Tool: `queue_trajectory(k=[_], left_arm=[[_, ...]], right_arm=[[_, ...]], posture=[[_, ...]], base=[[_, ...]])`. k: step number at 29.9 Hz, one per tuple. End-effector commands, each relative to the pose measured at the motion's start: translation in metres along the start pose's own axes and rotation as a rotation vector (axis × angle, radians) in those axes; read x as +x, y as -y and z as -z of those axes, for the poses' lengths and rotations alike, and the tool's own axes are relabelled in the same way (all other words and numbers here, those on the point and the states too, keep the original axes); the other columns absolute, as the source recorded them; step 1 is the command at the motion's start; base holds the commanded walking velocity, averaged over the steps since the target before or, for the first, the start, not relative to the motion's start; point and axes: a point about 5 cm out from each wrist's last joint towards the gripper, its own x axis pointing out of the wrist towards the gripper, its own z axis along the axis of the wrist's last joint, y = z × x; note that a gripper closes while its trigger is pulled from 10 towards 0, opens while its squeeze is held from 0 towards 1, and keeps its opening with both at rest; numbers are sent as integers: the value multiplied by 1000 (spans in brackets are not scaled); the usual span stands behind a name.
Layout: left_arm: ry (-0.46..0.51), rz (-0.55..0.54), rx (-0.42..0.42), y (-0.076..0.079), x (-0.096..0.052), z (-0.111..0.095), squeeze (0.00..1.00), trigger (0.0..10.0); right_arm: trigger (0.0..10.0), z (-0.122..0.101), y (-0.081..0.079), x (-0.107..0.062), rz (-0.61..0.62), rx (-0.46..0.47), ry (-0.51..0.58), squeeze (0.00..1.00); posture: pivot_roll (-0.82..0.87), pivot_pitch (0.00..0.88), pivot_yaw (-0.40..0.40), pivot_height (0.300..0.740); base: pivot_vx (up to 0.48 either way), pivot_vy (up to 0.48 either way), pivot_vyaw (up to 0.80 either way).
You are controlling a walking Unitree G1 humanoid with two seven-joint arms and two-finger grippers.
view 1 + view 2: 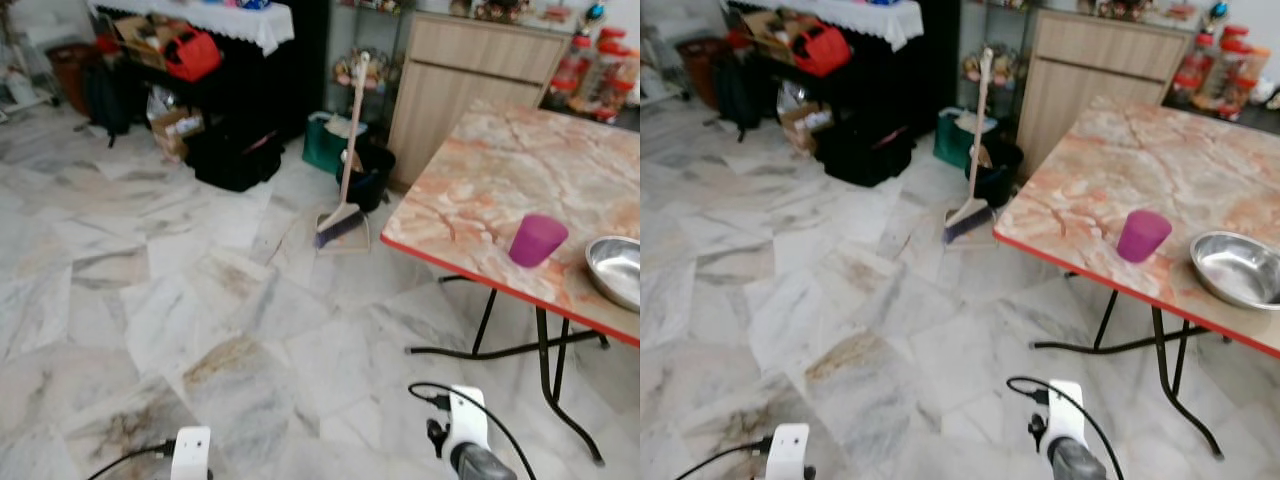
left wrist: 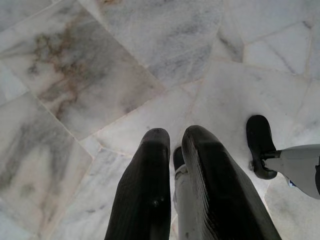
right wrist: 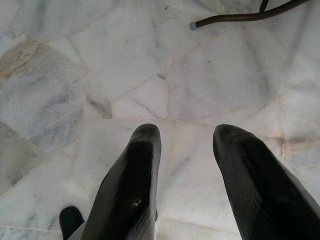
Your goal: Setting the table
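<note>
We note the purple cup [image 1: 537,240] and steel bowl [image 1: 615,270] near the table [image 1: 480,180] edge, left gripper [image 2: 175,150] pressed together, right gripper [image 3: 185,150] spread, both empty; a careless approach might knock them off.

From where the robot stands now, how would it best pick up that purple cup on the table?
Probably by its side wall, with the right gripper. The purple cup stands upright near the table's red front edge, its mouth wider than its base, so the fingers could close across the upper wall. The steel bowl sits beside it, apart.
</note>
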Motion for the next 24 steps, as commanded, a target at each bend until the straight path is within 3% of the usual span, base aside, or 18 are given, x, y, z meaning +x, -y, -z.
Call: queue_trajectory(k=[1, 5, 13, 24], left_arm=[[-4, 3, 12, 0, 0, 2, 0, 10000], [1, 5, 31, 0, 0, 2, 0, 10000], [2, 3, 32, 0, 0, 1, 0, 10000], [-3, 6, 20, 2, -1, 5, 0, 10000]], right_arm=[[10000, -1, -1, 0, 3, 17, 3, 0], [10000, 0, -1, 0, 3, 23, 2, 0], [10000, -1, -2, 0, 1, 17, 2, 0], [10000, 1, -2, 0, -2, 14, -4, 0]], posture=[[10, 0, -28, 740], [13, 0, -29, 740], [18, 0, -36, 740], [21, 0, -36, 740]], base=[[0, 0, -756], [0, 0, -759], [0, -443, -759], [0, 0, -760]])
